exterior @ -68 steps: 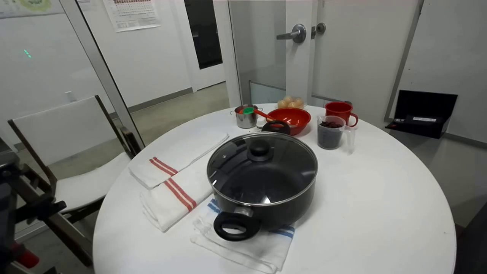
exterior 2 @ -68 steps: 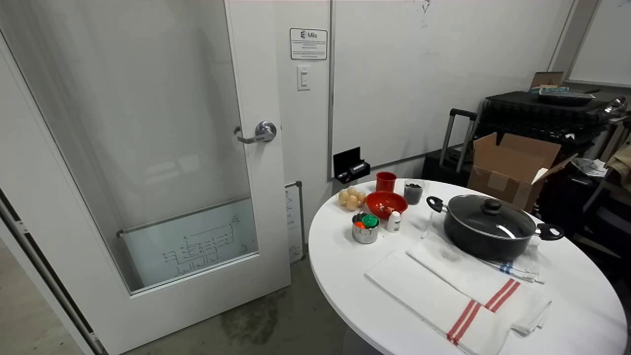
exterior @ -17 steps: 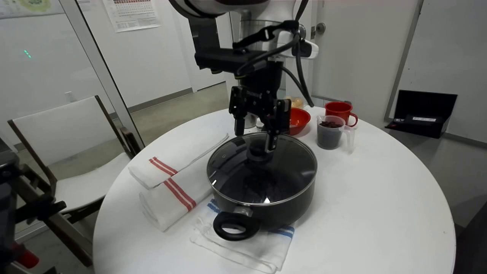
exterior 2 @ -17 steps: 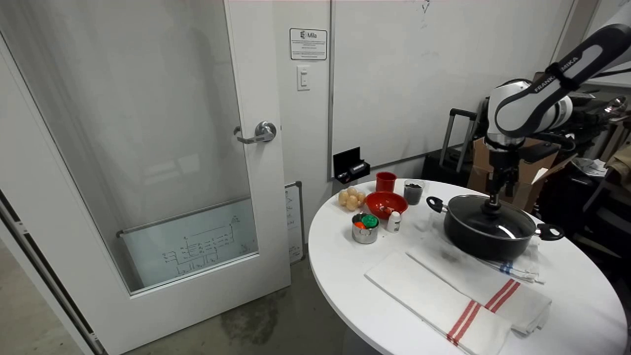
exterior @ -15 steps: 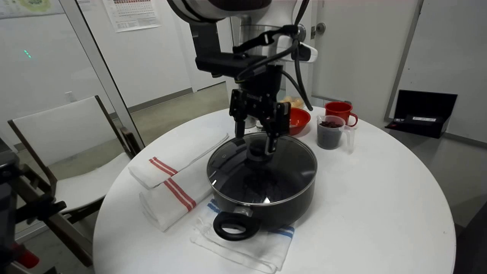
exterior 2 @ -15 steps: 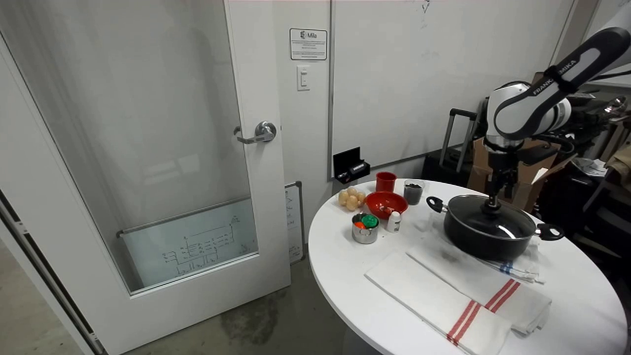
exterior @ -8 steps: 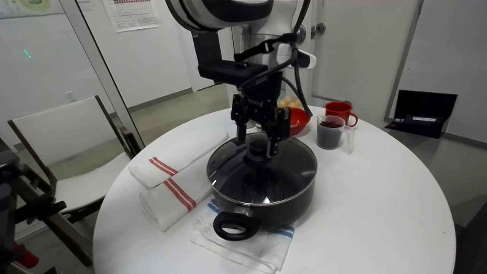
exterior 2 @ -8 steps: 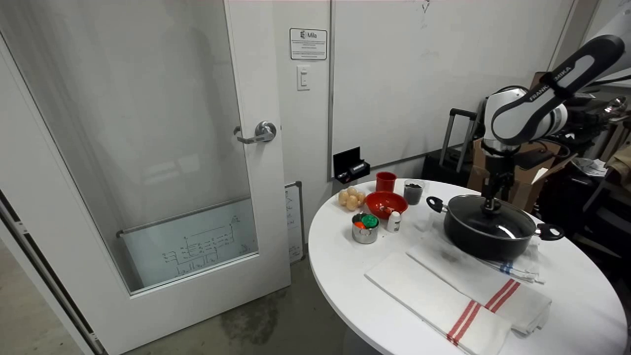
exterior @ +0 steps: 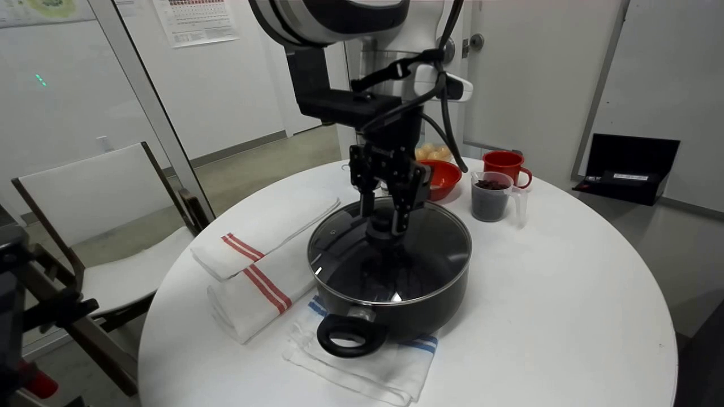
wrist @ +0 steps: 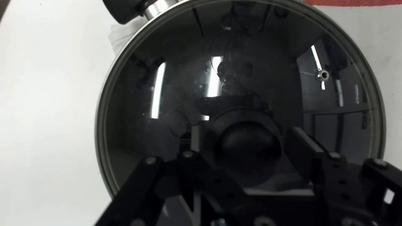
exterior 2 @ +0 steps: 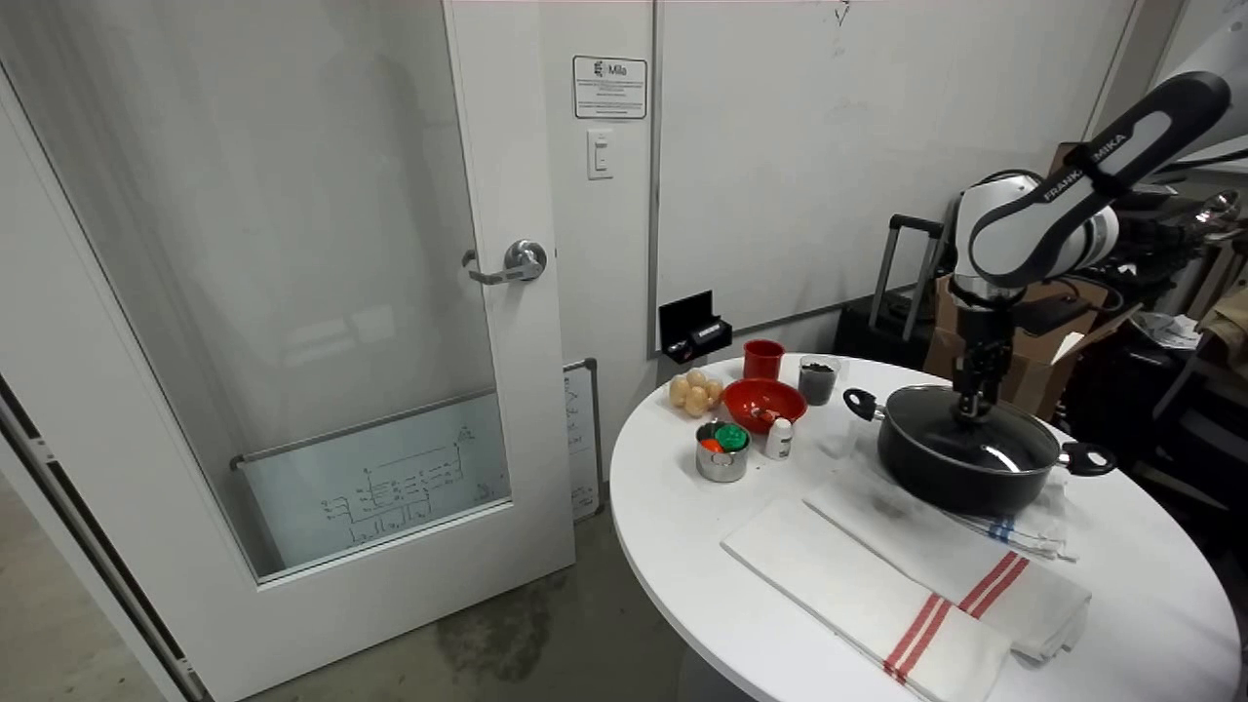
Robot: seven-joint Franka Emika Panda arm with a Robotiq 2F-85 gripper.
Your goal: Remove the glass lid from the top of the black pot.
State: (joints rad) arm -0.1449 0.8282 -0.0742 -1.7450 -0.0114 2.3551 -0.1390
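Observation:
The glass lid point(exterior: 345, 265) lies flat on the black pot point(exterior: 435, 316), its rim seated all round in both exterior views. Its black knob point(wrist: 249, 138) rises at the centre between my fingers. My gripper point(exterior: 384, 221) points down from above, one finger on each side of the knob. In the wrist view the gripper point(wrist: 247, 139) shows a gap between each finger and the knob, so the jaws are partly closed but not touching it. The lower part of the knob is hard to make out against the dark glass.
Beneath the pot is a blue-striped towel point(exterior: 362, 367), with red-striped towels point(exterior: 260, 299) beside it. A pot handle point(exterior: 352, 336) sticks out at the front. Behind stand a red bowl point(exterior 2: 763, 402), a measuring cup point(exterior: 491, 198), a red mug point(exterior: 505, 164) and a steel cup point(exterior 2: 721, 458).
The arm has come in over the pot and sunk much lower. Within the last half second the fingers have drawn closer together around the knob. Lid and pot stay put.

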